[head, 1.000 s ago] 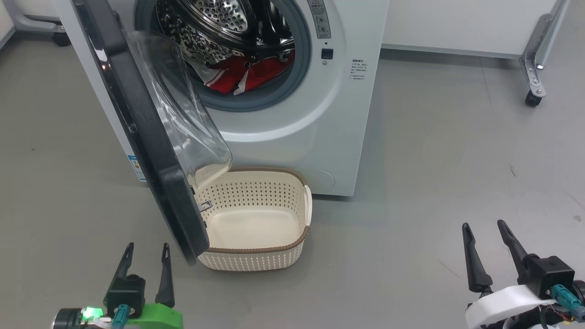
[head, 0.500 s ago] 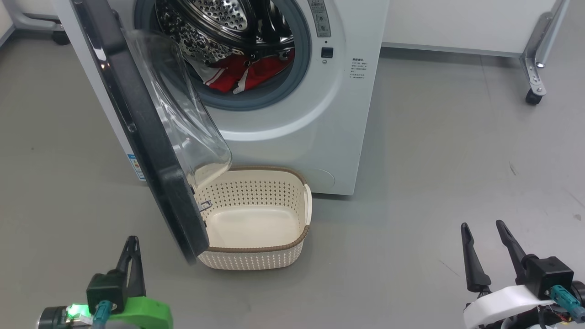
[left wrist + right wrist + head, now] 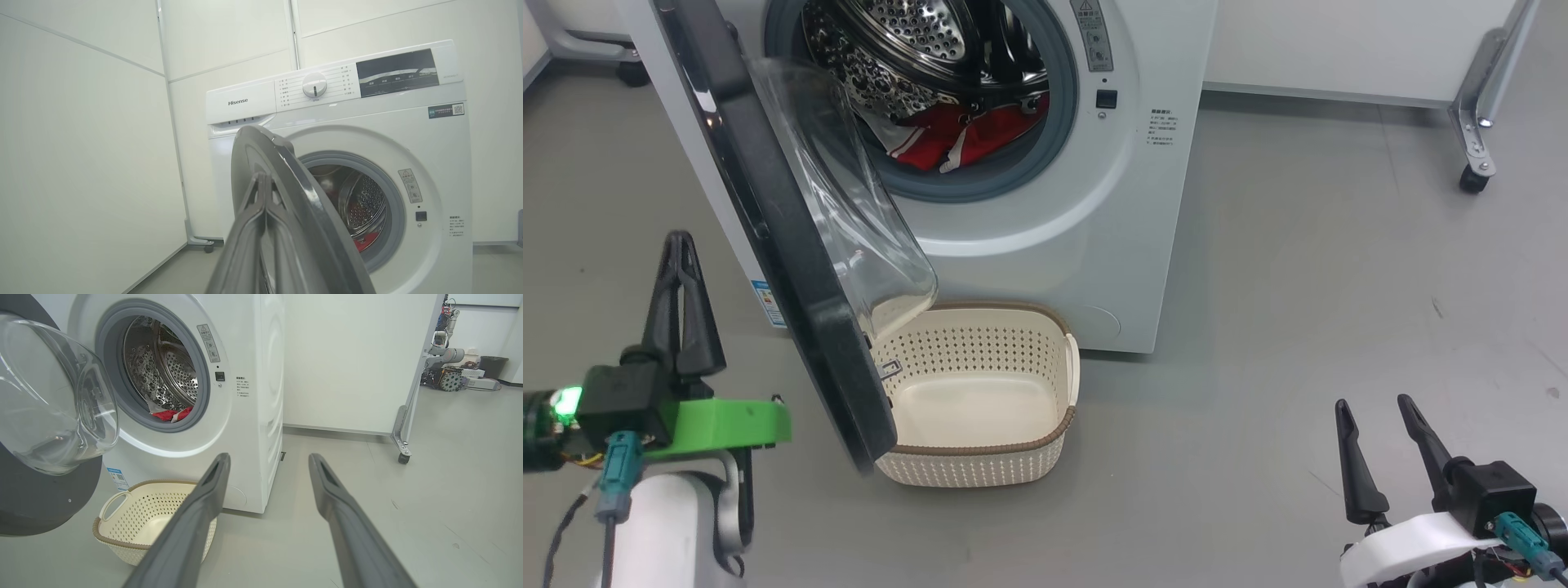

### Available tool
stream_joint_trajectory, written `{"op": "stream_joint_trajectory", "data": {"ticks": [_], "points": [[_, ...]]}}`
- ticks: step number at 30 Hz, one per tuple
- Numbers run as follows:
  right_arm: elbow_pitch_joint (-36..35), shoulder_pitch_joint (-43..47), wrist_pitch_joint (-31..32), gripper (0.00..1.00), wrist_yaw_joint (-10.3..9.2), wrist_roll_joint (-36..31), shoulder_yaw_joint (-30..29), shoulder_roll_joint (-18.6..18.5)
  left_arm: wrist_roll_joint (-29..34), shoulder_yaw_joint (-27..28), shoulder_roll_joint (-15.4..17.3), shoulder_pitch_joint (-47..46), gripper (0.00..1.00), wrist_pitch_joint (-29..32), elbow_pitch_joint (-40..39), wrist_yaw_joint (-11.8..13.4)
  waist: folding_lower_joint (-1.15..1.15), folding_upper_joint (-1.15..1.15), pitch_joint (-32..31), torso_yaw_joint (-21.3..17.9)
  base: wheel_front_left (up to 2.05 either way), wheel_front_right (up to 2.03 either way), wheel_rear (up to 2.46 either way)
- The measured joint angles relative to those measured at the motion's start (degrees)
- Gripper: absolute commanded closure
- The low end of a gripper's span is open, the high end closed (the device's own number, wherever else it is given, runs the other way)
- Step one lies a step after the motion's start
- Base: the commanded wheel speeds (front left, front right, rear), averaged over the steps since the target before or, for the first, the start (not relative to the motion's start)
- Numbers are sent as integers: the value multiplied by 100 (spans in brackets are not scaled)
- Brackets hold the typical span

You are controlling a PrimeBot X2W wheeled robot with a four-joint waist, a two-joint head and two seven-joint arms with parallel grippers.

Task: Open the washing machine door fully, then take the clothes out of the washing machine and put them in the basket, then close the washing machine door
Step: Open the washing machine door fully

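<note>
Grey floor (image 3: 1298, 286) holds the washing machine (image 3: 1045, 245), its door (image 3: 776, 245) half open, clothes (image 3: 956, 135) inside, the basket (image 3: 972, 469) at its foot. Before it the left gripper (image 3: 678, 241) has jaws clenched empty, the right gripper (image 3: 1372, 403) jaws released.

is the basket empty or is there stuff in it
Empty: the basket shows a bare cream floor, nothing on it. The red clothes lie inside the washing machine drum.
</note>
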Motion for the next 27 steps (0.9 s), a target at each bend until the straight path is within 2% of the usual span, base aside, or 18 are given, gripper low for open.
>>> {"op": "stream_joint_trajectory", "data": {"ticks": [8,13,17,27], "points": [[19,0,-14,0,48,-30,-18,70,157,-320,51,-539,100,-25,-349,-18,0,0,-41,-32,0,0,0],[63,-2,-14,0,109,-85,16,132,157,-651,13,-697,100,164,-349,-141,0,0,-51,-90,0,0,0],[88,-5,-14,0,146,-121,21,185,199,-1003,0,-680,100,459,-97,-293,0,0,-52,-192,0,0,0],[137,-8,-14,0,170,-137,-51,226,132,-1415,-29,-273,100,1093,570,-441,0,0,-29,-432,0,0,0]]}}
